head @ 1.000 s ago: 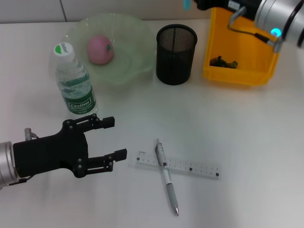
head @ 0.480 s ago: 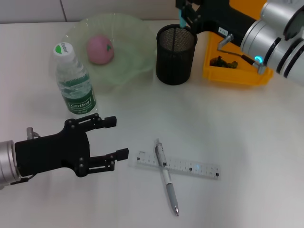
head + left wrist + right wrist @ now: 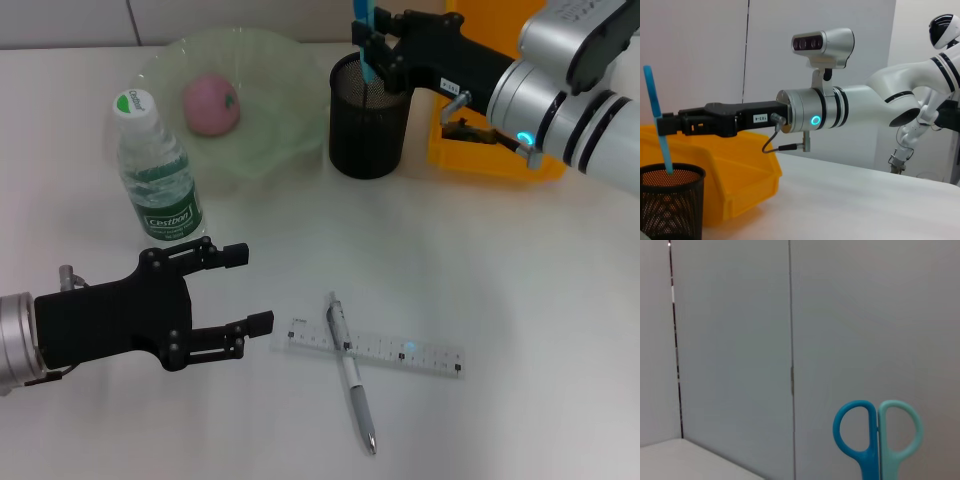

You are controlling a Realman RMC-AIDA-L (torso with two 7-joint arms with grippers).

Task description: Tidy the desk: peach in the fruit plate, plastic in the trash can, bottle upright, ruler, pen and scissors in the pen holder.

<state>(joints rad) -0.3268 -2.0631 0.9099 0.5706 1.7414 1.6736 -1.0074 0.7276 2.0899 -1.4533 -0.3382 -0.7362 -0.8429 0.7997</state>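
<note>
You can read one brand clearly: the water bottle (image 3: 158,170) carries a green and white label printed "Cestbon", running across its side in the head view, and the same green mark shows on its cap, though the small lettering there is too fine to make out. On the black body of the right gripper (image 3: 670,125) you will find a small white sticker (image 3: 762,118) reading "103-4" in the left wrist view. The clear ruler (image 3: 376,347) on the desk shows black tick marks, but you cannot read any numbers on it.
</note>
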